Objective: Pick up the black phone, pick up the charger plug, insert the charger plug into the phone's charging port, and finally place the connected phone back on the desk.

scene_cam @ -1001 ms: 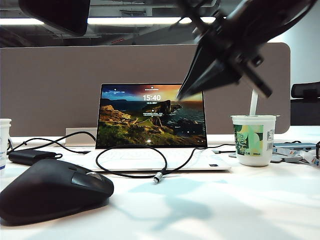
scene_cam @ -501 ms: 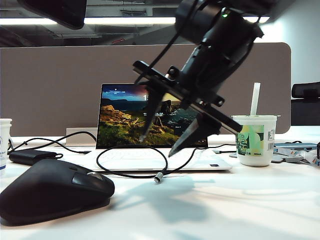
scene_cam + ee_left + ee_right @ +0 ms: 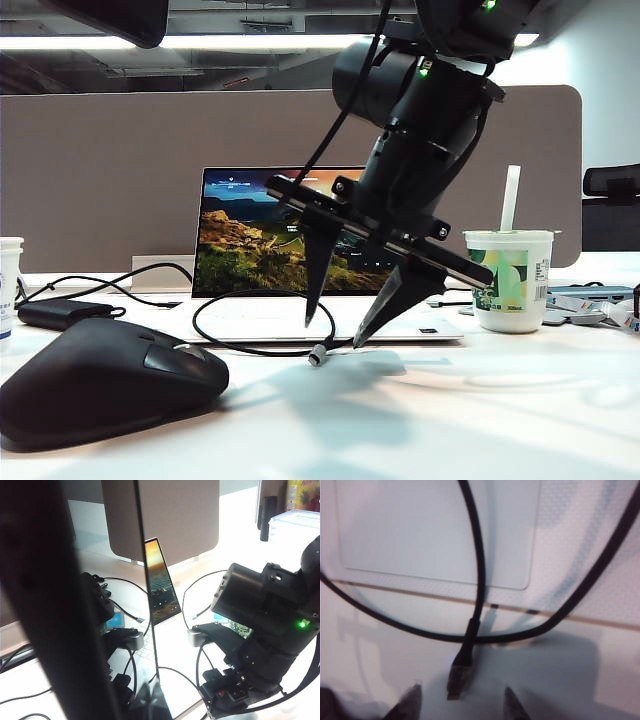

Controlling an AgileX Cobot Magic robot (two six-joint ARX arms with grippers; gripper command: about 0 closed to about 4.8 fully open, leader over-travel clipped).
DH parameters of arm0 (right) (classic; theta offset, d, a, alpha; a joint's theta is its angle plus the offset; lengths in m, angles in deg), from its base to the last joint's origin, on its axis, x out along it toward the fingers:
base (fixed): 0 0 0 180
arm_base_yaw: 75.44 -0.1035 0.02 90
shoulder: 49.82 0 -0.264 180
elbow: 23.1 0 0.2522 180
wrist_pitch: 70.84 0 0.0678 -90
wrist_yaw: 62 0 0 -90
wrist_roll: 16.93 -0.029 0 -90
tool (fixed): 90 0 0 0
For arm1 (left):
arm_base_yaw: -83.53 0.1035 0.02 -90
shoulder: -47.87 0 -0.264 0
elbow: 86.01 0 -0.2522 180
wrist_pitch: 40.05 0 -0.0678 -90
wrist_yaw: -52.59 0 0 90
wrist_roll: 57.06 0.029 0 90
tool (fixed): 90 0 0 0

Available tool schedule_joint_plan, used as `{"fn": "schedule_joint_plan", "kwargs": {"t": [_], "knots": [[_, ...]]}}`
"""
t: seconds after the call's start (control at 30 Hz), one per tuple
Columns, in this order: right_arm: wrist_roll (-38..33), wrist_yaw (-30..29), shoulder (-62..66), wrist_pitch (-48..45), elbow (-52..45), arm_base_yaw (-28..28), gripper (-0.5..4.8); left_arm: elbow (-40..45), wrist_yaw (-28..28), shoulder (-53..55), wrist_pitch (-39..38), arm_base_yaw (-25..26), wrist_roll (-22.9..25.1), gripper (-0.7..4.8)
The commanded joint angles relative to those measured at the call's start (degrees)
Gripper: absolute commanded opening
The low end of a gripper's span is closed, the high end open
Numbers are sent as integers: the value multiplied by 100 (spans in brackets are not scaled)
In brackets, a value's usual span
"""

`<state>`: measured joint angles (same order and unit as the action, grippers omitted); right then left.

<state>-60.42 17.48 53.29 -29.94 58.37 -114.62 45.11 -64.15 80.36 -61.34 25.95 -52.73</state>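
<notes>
White desk (image 3: pixel 470 420) is stretching up to a grey partition (image 3: pixel 100 170). Right gripper (image 3: pixel 335 332) is hanging just above the desk with its jaws spread wide, and the plug (image 3: pixel 317 353) is lying on the desk between the two tips, touching neither. One thin cable (image 3: pixel 260 298) is looping from the plug over one open laptop (image 3: pixel 300 235).

Left gripper (image 3: pixel 100 630) is staying high and closed. A dark flat thing (image 3: pixel 100 15) is showing at the top edge; I cannot tell if it is the phone.

One cup (image 3: pixel 508 280) is standing right of the laptop with one straw (image 3: pixel 509 198) in it; what else it is holding is hidden. A second cup (image 3: pixel 8 285) is showing at the left edge. One mouse (image 3: pixel 105 385) and one power brick (image 3: pixel 60 313) are lying on the left.
</notes>
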Motion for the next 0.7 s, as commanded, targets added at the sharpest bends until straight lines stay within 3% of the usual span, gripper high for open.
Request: {"fn": "schedule_joint_plan", "kwargs": {"t": [0.03,0.43,0.7], "knots": [[-4,173,66,24,136,-11,209,-48,4,-31,243,-7,15,-6],[323,446,625,750,962,-140,208,-48,22,-31,243,-7,15,-6],[317,459,702,868,994,-140,200,-48,22,-31,243,-7,17,-6]]}}
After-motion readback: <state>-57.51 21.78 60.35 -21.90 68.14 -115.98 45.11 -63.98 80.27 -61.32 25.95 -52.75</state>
